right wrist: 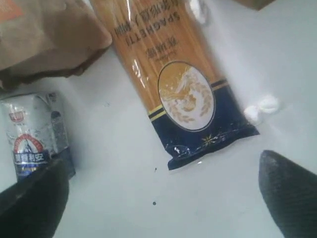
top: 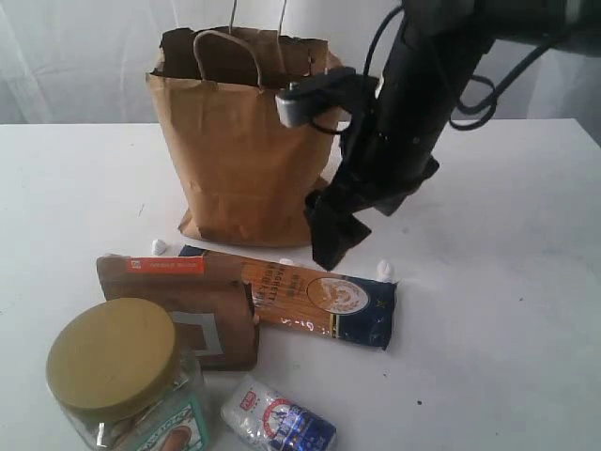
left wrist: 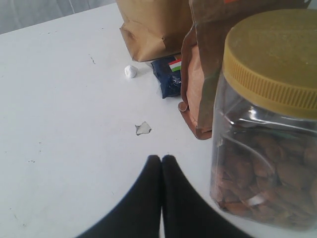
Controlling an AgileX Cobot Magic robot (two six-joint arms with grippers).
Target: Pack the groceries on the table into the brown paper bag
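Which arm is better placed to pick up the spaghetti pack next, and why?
Right. The right end effector hangs open well above the spaghetti pack, beside the brown paper bag. The left end effector is shut, by the gold-lidded jar.

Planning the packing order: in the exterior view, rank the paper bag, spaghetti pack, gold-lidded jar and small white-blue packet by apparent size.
1. brown paper bag
2. gold-lidded jar and spaghetti pack look alike; the jar is nearest the camera and cropped, so unranked.
3. small white-blue packet
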